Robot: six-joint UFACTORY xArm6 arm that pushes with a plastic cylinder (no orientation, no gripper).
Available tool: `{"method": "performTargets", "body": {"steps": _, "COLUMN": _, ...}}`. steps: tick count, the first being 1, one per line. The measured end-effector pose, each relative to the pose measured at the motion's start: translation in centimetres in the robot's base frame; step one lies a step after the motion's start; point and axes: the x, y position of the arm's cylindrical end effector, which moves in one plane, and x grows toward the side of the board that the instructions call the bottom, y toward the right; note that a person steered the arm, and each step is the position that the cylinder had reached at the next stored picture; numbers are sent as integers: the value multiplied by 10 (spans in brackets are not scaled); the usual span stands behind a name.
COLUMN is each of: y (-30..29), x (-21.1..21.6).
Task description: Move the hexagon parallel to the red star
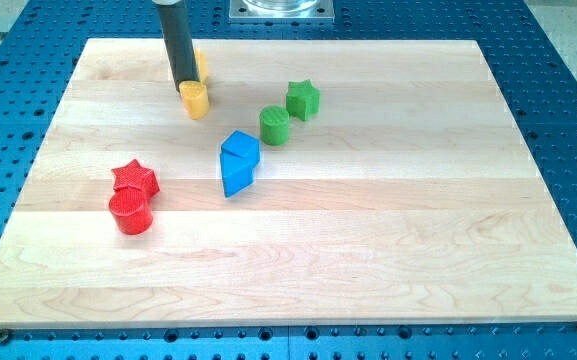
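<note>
Tip: my tip is a bare rod with no claw, holding nothing, touching the yellow hexagon.
Risk: an off-centre push could spin it aside, away from the red star.

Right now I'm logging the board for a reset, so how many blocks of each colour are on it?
Red: 2, the red star and red cylinder.
Blue: 2, two touching blue blocks.
Green: 2, the green star and green cylinder.
Yellow: 2, one below my tip, another partly hidden behind the rod.
Total: 8
</note>
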Motion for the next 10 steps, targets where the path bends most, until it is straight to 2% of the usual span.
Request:
{"method": "performTargets", "body": {"steps": 2, "y": 74, "x": -5}}
{"method": "performTargets", "body": {"steps": 3, "y": 78, "x": -9}}
{"method": "performTargets", "body": {"steps": 4, "y": 66, "x": -36}}
{"method": "performTargets", "body": {"steps": 6, "y": -21, "x": -41}}
{"method": "performTargets", "body": {"steps": 8, "y": -6, "x": -39}}
{"method": "performTargets", "body": {"steps": 9, "y": 41, "x": -24}}
{"method": "performTargets", "body": {"steps": 10, "y": 43, "x": -11}}
